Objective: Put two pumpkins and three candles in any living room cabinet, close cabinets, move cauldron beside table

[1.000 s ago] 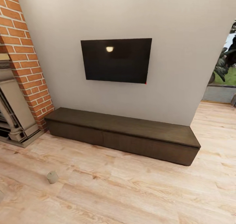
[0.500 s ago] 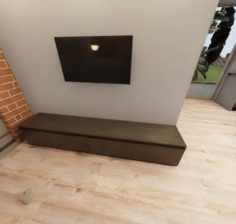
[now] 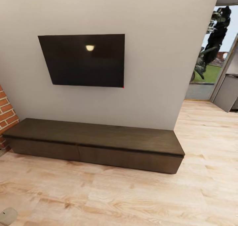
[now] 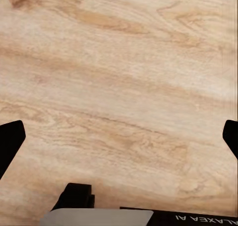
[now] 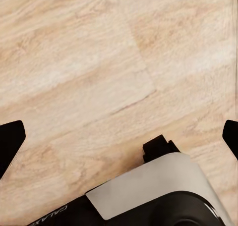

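Note:
The long, low dark-brown cabinet stands against the grey wall in the head view, its drawer fronts shut flush. One small grey-brown candle lies on the wood floor at the lower left corner of that view, partly cut off by the frame edge. In the left wrist view my left gripper hangs over bare floor with its black fingertips spread wide and nothing between them. My right gripper is likewise open above the floor, fingertips far apart. Pumpkins, cauldron and table are out of view.
A black wall-mounted TV hangs above the cabinet. A strip of red brick shows at the left edge. To the right, an opening leads past a grey unit towards greenery. Light wood floor spreads in front of the cabinet.
The camera has swung to the right, so the whole picture slid left: the fireplace and most of the brick left the frame, and the candle drifted to the lower left corner.

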